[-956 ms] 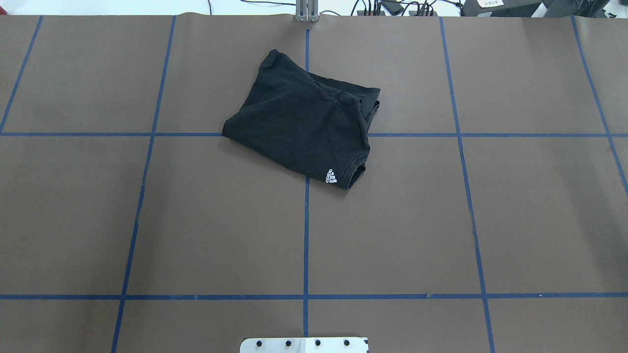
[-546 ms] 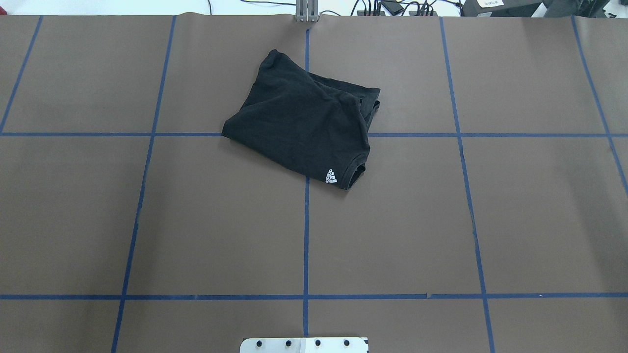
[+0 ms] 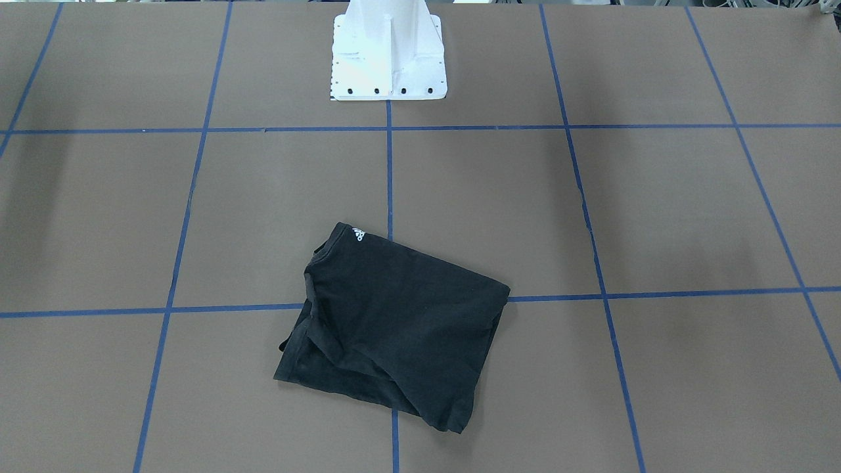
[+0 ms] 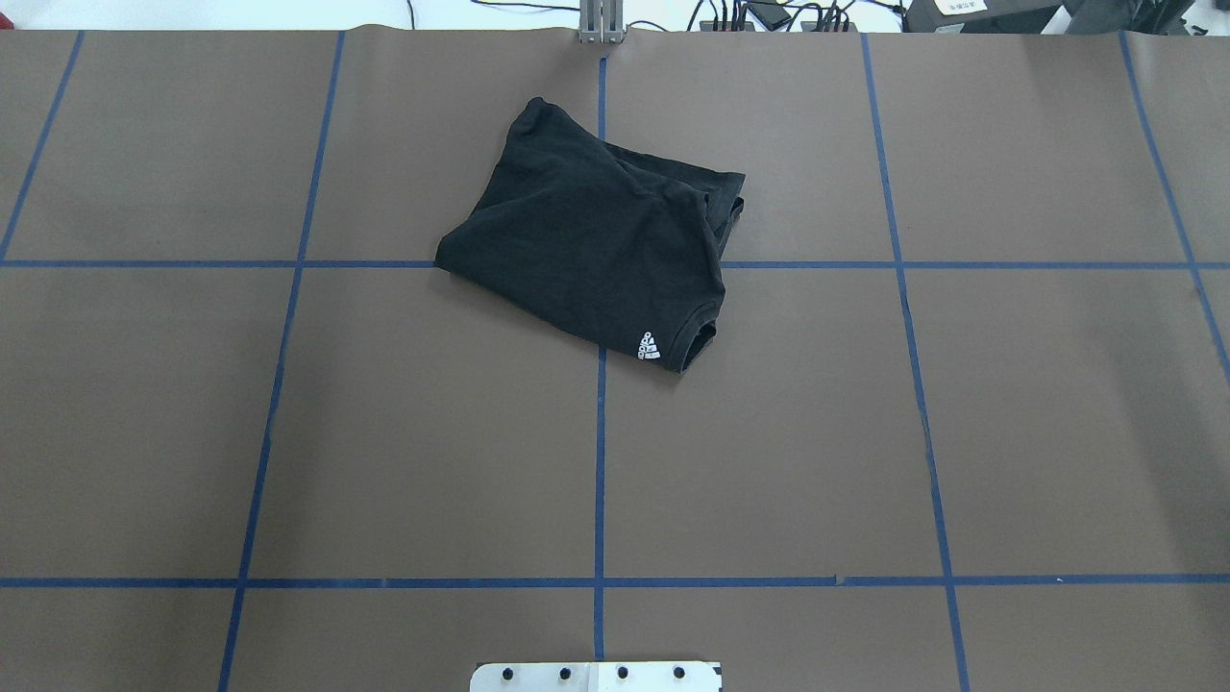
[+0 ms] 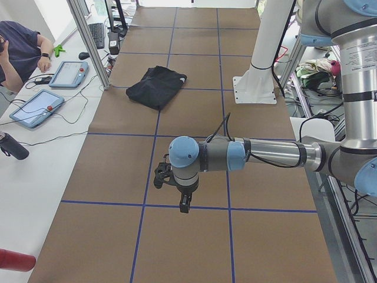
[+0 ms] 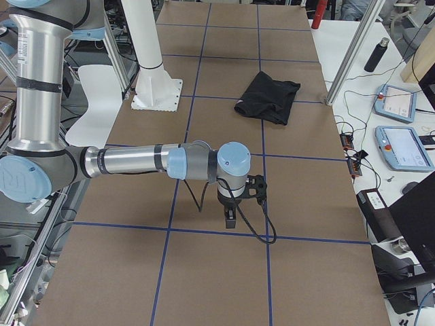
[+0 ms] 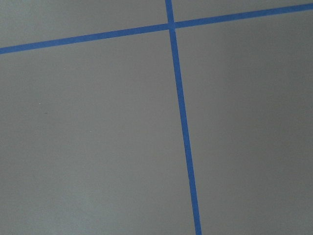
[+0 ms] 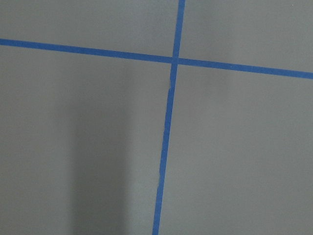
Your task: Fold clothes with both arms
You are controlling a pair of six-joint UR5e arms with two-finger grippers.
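The black T-shirt (image 4: pixel 596 240) lies folded into a rough rectangle on the brown table, past the middle on the far side from the robot. It also shows in the front-facing view (image 3: pixel 394 322) and in both side views (image 5: pixel 156 85) (image 6: pixel 268 98). A small white mark (image 4: pixel 651 346) shows at its near corner; the large logo is hidden. My left gripper (image 5: pixel 184 203) hangs over bare table, far from the shirt. My right gripper (image 6: pixel 231 221) does the same at the other end. I cannot tell whether either is open or shut. Both wrist views show only table and blue tape.
Blue tape lines (image 4: pixel 600 461) grid the brown table cover. The white pedestal base (image 3: pixel 387 59) stands at the robot's edge. An operator (image 5: pixel 17 47), tablets (image 5: pixel 68 73) and a metal frame post (image 5: pixel 88 41) are along the far side bench.
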